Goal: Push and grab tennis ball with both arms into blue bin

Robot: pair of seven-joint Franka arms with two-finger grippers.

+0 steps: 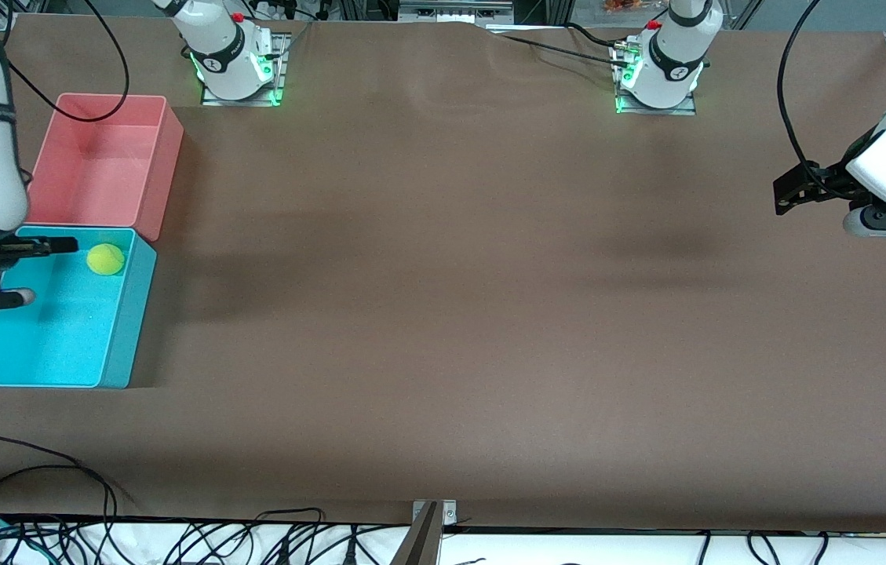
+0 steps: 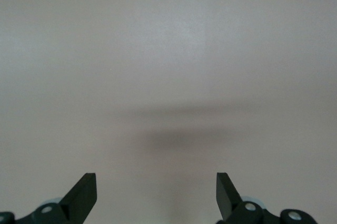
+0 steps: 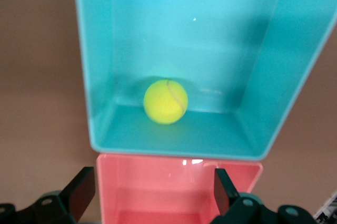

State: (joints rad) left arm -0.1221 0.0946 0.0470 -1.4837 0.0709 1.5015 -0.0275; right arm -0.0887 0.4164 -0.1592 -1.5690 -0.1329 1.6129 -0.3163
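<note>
The tennis ball lies on the floor of the blue bin, close to the wall that adjoins the pink bin. My right gripper hangs open above that end of the blue bin, apart from the ball, with nothing between its fingers. Over bare table at the left arm's end, my left gripper is open and holds nothing.
A pink-red bin stands against the blue bin, farther from the front camera, with nothing in it. Brown cloth covers the table. Cables lie along the edge nearest the front camera.
</note>
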